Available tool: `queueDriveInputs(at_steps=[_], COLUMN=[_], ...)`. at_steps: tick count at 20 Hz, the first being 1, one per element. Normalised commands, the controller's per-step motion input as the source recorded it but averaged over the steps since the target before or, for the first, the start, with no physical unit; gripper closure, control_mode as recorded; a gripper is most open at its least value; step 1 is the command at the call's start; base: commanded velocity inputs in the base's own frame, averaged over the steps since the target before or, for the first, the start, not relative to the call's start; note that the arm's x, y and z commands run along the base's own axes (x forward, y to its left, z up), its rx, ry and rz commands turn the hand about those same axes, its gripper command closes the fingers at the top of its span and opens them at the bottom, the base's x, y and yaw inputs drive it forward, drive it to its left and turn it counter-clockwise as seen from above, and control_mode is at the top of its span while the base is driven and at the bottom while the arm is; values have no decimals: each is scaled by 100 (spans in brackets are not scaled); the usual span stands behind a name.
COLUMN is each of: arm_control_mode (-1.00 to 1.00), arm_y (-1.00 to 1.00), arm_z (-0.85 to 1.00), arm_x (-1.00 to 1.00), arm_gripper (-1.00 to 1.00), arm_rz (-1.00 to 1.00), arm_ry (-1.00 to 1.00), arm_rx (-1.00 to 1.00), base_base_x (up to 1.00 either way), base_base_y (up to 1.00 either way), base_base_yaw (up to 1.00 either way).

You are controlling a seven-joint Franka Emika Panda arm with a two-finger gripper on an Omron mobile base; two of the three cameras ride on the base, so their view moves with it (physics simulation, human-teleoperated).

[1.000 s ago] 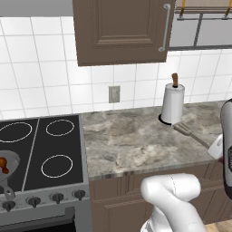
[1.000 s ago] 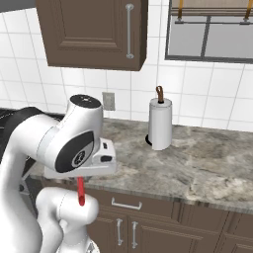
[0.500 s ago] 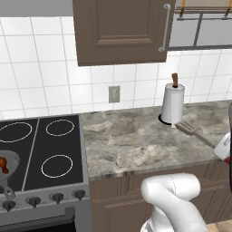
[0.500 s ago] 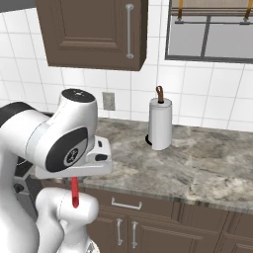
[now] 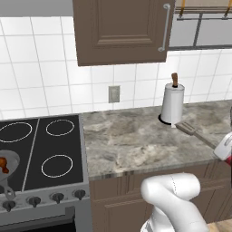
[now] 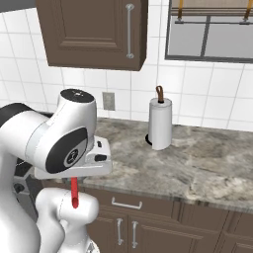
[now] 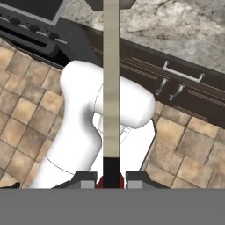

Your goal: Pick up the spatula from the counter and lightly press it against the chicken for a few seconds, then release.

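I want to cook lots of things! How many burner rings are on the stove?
3 burner rings: back left, back right and front right of the stove. A fourth may be hidden under the pan holding the chicken at front left.

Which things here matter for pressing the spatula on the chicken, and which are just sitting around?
For the job: spatula, gripped in the tool; chicken in the pan.
Lying about: paper towel roll; wall outlet; upper cabinet.

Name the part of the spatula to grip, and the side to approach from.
The red handle end of the spatula, fingers closing from both sides across its narrow width, as the gripper holds it: slim there, leaving the long shaft and flat blade free.
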Motion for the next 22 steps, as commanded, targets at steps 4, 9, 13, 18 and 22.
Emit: queueDriveInputs(at_steps=[4,9,13,18,22], arm_control_mode=[100,100,100,100,100], arm_y=[0,0,0,0,0], arm_z=[0,0,0,0,0], arm_x=[0,0,0,0,0], arm_gripper=[100,100,100,100,100], arm_rz=[0,0,0,0,0], arm_ry=[0,0,0,0,0], arm_rx=[0,0,0,0,0], base_base_x=[-22,-30,-29,-38,-42], base_base_y=[21,22,35,52,59], base_base_yaw=[-6,-13,-17,-14,-12])
